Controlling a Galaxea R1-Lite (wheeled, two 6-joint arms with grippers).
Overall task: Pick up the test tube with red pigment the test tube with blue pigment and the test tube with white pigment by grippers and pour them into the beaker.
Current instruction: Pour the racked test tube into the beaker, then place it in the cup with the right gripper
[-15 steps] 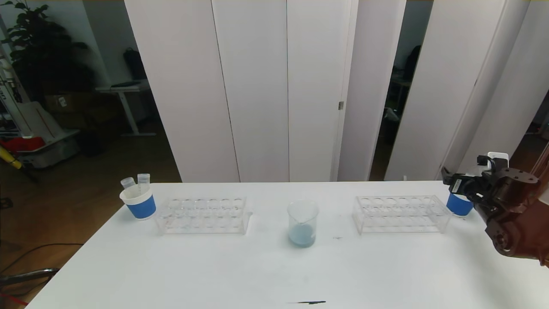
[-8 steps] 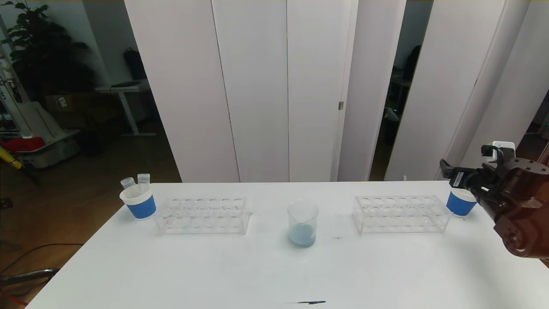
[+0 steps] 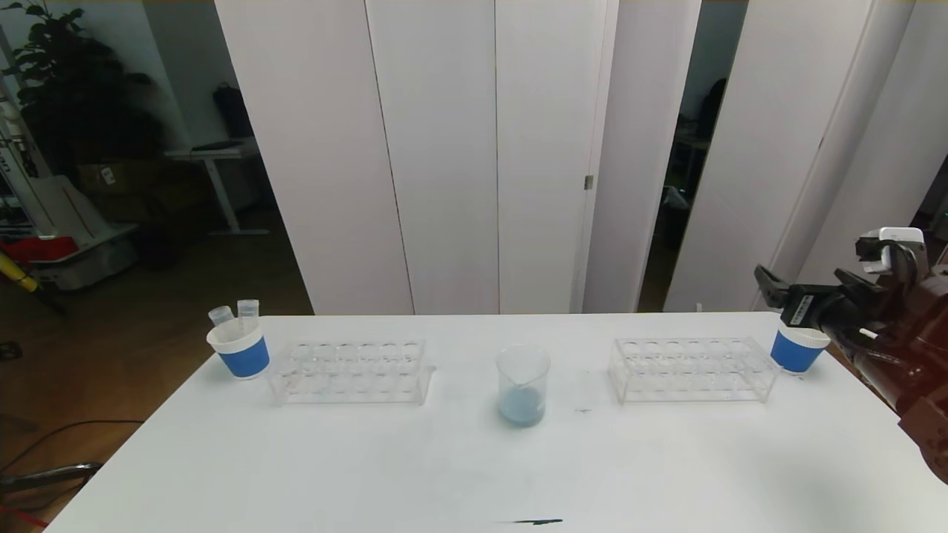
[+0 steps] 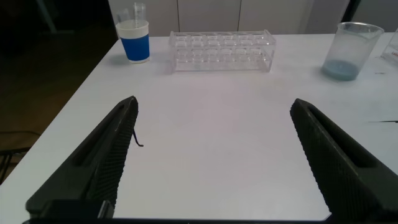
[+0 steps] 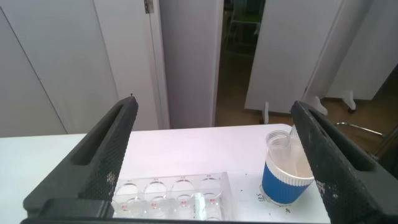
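The beaker (image 3: 523, 385) stands mid-table with a little pale blue liquid in its bottom; the left wrist view shows the beaker (image 4: 350, 50) too. No test tube with red pigment, blue pigment or white pigment shows. Two clear tubes (image 3: 248, 307) lean in the left paper cup (image 3: 238, 349), and two clear tubes (image 5: 278, 140) in the right paper cup (image 5: 287, 177). My right gripper (image 3: 803, 292) hovers open and empty above that right cup (image 3: 796, 349). My left gripper (image 4: 213, 106) hangs open and empty over bare table near its front left.
Two clear tube racks stand either side of the beaker: the left rack (image 3: 348, 371) and the right rack (image 3: 692, 369), both without tubes. A small dark mark (image 3: 535, 522) lies near the table's front edge. The right cup sits close to the table's right edge.
My right arm has lifted and drawn back to the right, uncovering the right cup. The gripper stays open. Nothing on the table has moved.
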